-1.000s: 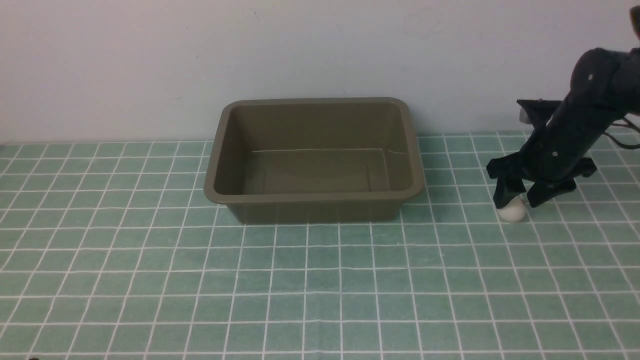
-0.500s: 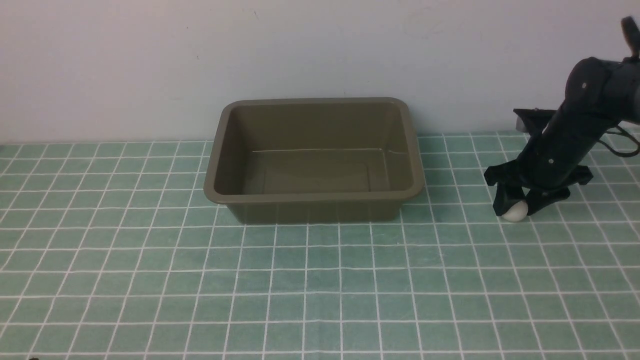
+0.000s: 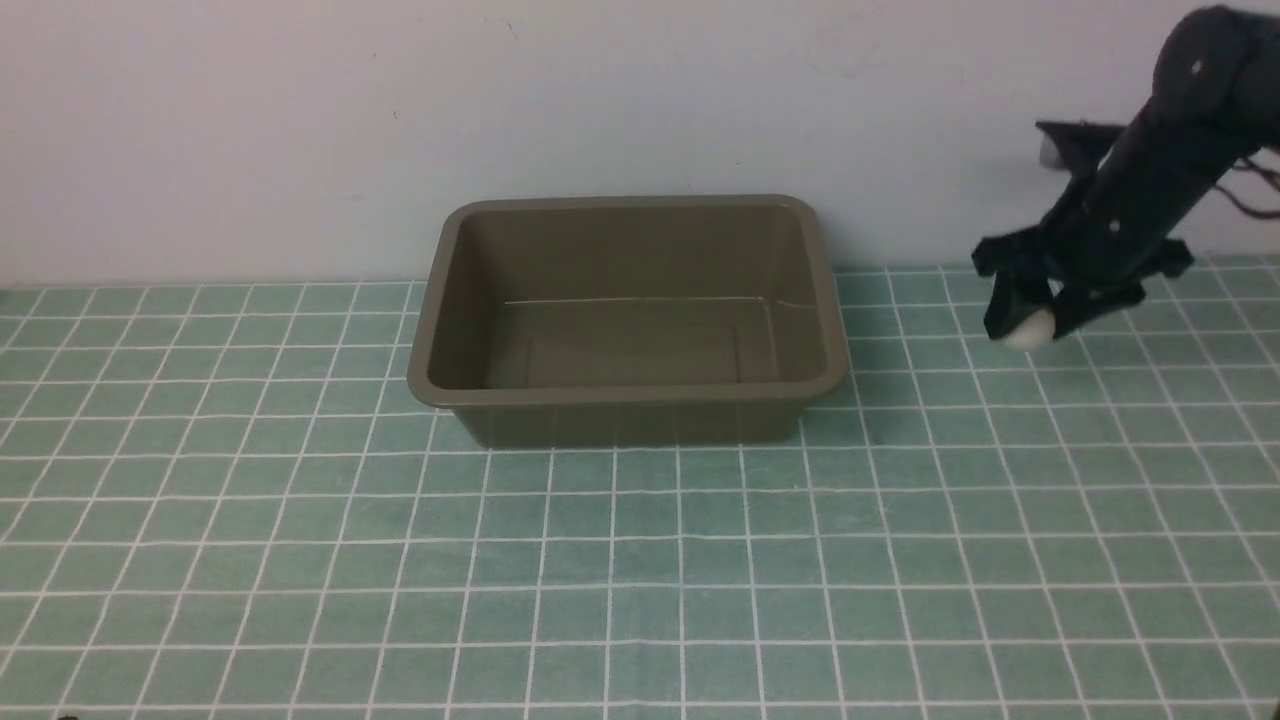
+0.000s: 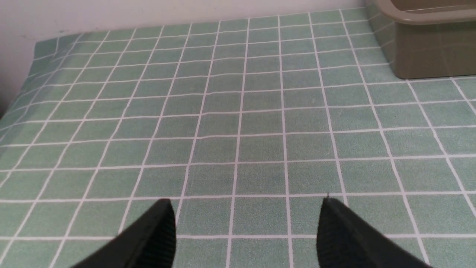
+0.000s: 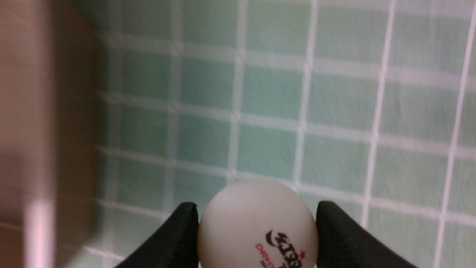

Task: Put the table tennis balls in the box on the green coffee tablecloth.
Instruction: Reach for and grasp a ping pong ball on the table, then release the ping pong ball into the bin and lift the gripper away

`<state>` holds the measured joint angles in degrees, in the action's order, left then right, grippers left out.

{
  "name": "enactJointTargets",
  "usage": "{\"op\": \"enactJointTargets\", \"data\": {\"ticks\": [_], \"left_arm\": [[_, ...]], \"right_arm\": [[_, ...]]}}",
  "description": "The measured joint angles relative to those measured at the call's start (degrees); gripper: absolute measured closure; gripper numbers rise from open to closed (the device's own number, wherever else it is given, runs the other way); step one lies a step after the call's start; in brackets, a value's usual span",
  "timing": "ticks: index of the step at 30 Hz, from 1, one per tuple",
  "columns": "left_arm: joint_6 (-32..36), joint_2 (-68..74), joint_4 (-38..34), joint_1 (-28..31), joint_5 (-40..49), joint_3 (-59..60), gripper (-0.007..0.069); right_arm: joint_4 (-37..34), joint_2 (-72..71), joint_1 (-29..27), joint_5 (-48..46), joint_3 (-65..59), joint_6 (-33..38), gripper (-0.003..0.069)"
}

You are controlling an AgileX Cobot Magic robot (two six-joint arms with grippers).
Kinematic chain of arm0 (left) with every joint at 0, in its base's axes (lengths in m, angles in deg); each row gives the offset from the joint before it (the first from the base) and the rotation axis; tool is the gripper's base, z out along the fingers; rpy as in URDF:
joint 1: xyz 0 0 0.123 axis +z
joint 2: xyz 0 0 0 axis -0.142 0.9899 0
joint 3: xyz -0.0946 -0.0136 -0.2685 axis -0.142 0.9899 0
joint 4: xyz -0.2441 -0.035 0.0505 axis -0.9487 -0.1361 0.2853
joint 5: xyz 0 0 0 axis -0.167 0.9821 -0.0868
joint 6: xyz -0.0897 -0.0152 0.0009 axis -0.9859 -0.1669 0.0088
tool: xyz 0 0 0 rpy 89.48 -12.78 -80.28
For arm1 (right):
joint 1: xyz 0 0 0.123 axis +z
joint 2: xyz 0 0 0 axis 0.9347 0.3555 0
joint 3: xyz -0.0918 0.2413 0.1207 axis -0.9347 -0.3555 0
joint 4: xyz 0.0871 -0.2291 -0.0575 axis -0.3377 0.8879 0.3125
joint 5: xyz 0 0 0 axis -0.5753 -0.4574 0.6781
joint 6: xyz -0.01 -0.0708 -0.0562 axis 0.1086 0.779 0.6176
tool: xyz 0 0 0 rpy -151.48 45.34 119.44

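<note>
One ball [image 3: 1027,331] in the right gripper's [image 3: 1032,322] pinch, one box [image 3: 628,396] on the cloth.
Front view: at the frame's right edge the right gripper clamps the single white ball, well apart from the one olive-brown box at centre on the green checked tablecloth [image 3: 640,560]. Left wrist view: the left gripper [image 4: 247,208] hangs over the cloth, its two fingers [image 4: 148,238] spread, one box corner beyond. Right wrist view: two black fingers press the ball's sides, its printed logo [image 5: 284,247] facing the camera.

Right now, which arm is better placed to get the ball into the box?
Right. The right jaws are shut on the table tennis ball, just off the right end of the box. The left jaws stand open and empty over the tablecloth.
</note>
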<state>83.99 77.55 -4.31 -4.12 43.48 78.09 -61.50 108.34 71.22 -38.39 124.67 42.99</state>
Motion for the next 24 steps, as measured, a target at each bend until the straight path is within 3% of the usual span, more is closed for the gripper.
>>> {"op": "enactJointTargets", "data": {"ticks": [5, 8, 16, 24], "left_arm": [[0.0, 0.0, 0.0, 0.0, 0.0, 0.0, 0.0164], [0.0, 0.0, 0.0, 0.0, 0.0, 0.0, 0.0164], [0.0, 0.0, 0.0, 0.0, 0.0, 0.0, 0.0164], [0.0, 0.0, 0.0, 0.0, 0.0, 0.0, 0.0164]], "right_arm": [[-5.3, -0.3, 3.0, -0.3, 7.5, -0.1, 0.0294], [-5.0, -0.5, 8.1, -0.6, 9.6, -0.1, 0.0294], [6.1, -0.6, 21.0, -1.4, 9.9, -3.0, 0.0294], [9.8, 3.0, 23.4, -1.4, 9.9, -4.6, 0.0294]]}}
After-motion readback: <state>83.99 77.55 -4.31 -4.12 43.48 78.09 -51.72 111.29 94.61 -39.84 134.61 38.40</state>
